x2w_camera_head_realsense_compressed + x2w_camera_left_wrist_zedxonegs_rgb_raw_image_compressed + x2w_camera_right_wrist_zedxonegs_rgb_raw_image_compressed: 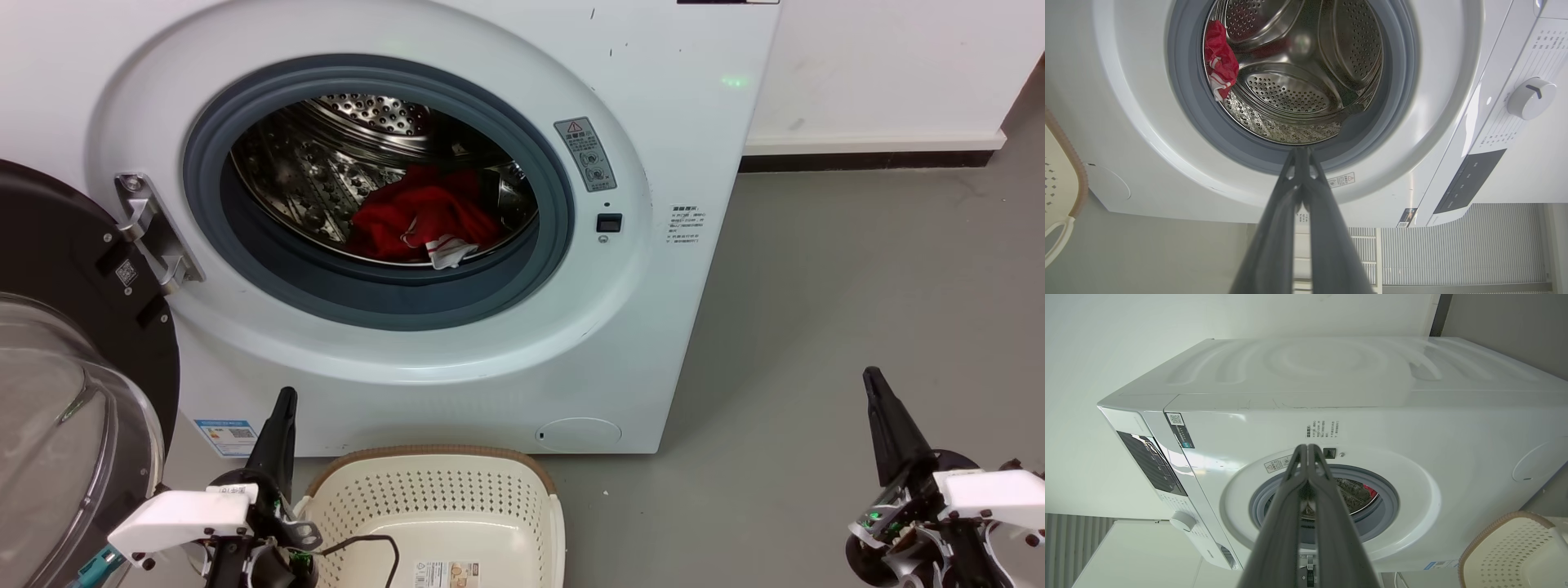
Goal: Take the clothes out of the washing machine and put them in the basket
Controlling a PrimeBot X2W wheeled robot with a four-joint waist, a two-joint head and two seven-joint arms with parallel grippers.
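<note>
Clothes are in neither set of fingers: the left gripper and the right gripper both keep theirs pressed together with nothing between. Both sit low before the washing machine, the left just beside the basket, the right well off over the floor. I judge the first reach to be the step in hand, which calls for spreading one pair of fingers and going up through the grey porthole. The red bundle lies at the bottom of the drum, above and well beyond both fingertips.
</note>
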